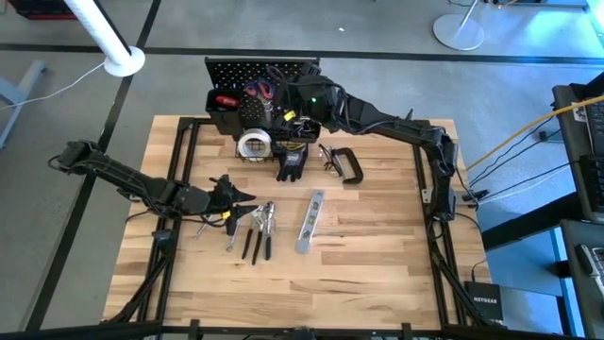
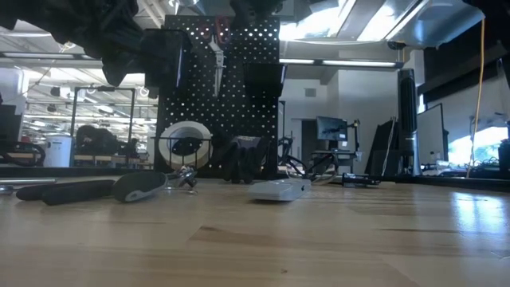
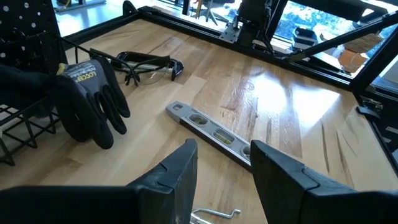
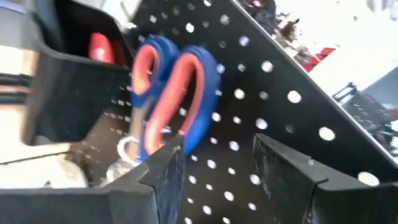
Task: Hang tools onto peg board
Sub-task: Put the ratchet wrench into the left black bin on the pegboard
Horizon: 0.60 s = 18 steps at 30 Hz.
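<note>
Left side of the table point(image 1: 377, 274): left gripper point(image 1: 234, 195), well above the wood, spread with nothing between the fingers point(image 3: 177, 177). Just near and right of it, a cluster of pliers point(image 1: 257, 229), flat on the table, handles pointing near. Right of those, the level point(image 1: 310, 222), flat, lengthwise near to far, slightly slanted; seen from the left wrist just beyond the open fingers. Farther off, at the table's far edge, the peg board point(image 1: 247, 71), upright. On its left part, a black bin point(image 1: 223, 104) with something red inside. In front of the board, touching the table, the tape roll point(image 1: 253, 144), standing on edge in the low view. On the board itself, the scissors point(image 4: 171, 99), blue and red handles up, blades down, hanging among the holes; in the low view high on the board, near its middle. Right at them, the right gripper point(image 1: 285, 102), arm reaching in from the right, fingers point(image 4: 165, 168) apart, one close beside the scissors' handles, nothing pinched between. Below that, on the table against the board's foot, the gloves point(image 1: 293, 162), black, limp, fingers toward the near side, beside a wire basket point(image 3: 18, 134). Right of the gloves, the C-clamp point(image 1: 347, 166), flat on the wood, well apart from the level.
</note>
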Each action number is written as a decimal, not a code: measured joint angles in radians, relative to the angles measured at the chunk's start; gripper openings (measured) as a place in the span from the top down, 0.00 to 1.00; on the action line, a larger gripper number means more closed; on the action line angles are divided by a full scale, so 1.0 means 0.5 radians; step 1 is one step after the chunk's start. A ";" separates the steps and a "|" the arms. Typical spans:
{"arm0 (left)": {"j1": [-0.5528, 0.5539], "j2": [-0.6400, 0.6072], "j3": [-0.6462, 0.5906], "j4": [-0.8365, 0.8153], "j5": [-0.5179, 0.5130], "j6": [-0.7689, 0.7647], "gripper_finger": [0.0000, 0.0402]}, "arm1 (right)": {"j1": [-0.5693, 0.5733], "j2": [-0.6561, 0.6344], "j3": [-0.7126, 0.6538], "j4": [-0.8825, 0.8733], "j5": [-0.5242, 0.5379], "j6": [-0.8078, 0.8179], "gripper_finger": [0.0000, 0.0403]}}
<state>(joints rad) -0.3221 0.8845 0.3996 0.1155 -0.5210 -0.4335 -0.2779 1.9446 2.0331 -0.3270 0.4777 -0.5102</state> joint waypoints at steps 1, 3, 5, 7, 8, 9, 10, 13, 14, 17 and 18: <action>0.001 0.000 0.000 0.001 -0.002 0.001 0.66 | -0.004 0.001 0.000 -0.003 0.026 -0.008 0.52; 0.001 0.000 0.000 0.001 -0.006 0.000 0.66 | -0.022 0.007 0.000 -0.012 0.038 -0.032 0.52; 0.001 0.000 0.000 0.000 -0.007 -0.004 0.66 | -0.023 0.011 0.000 -0.013 0.043 -0.034 0.52; 0.001 0.000 0.000 -0.003 -0.007 -0.007 0.66 | -0.003 0.007 0.000 -0.022 0.065 -0.037 0.52; 0.001 0.000 0.000 -0.004 -0.007 -0.008 0.66 | 0.017 -0.006 0.000 -0.047 0.075 -0.042 0.52; 0.001 0.000 0.000 -0.002 -0.007 -0.008 0.66 | 0.047 -0.022 0.000 -0.070 0.072 -0.047 0.52; 0.001 0.000 0.000 -0.002 -0.007 -0.008 0.66 | 0.079 -0.048 0.000 -0.094 0.070 -0.048 0.52; 0.001 0.000 0.000 -0.002 -0.007 -0.008 0.66 | 0.194 -0.139 0.000 -0.232 0.056 -0.045 0.52; 0.000 0.000 0.000 -0.005 -0.007 -0.009 0.66 | 0.238 -0.172 0.000 -0.303 0.054 -0.042 0.52; -0.003 0.000 0.000 0.003 -0.006 -0.009 0.66 | 0.381 -0.277 0.000 -0.568 -0.046 -0.036 0.52; -0.006 0.000 0.000 0.007 -0.003 -0.009 0.66 | 0.429 -0.317 0.000 -0.662 -0.117 -0.035 0.52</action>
<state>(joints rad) -0.3248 0.8845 0.3996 0.1188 -0.5227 -0.4381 -0.0632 1.7863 2.0331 -0.6578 0.4191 -0.5276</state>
